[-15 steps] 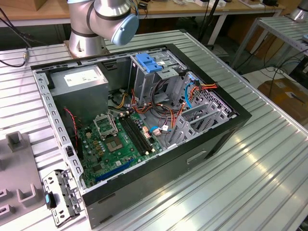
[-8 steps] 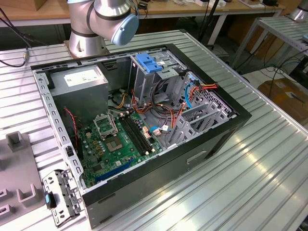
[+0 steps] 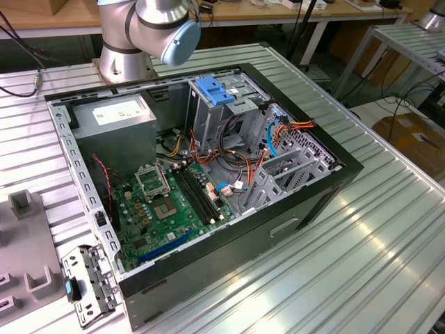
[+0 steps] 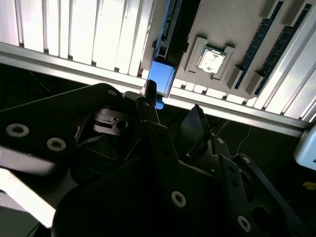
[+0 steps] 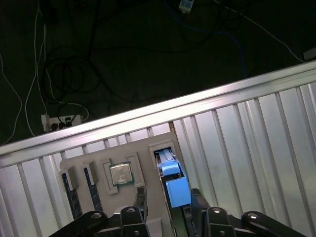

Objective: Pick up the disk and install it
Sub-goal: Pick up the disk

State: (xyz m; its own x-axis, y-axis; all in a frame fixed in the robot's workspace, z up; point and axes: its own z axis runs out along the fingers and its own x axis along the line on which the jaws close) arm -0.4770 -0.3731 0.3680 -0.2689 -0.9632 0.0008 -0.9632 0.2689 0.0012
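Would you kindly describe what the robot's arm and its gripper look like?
The arm is made of rounded silver-grey metal sections, with a light blue cap on one joint. The gripper is matt black. Its fingers are angular linked bars fastened with round silver-headed screws, as seen in both wrist views.
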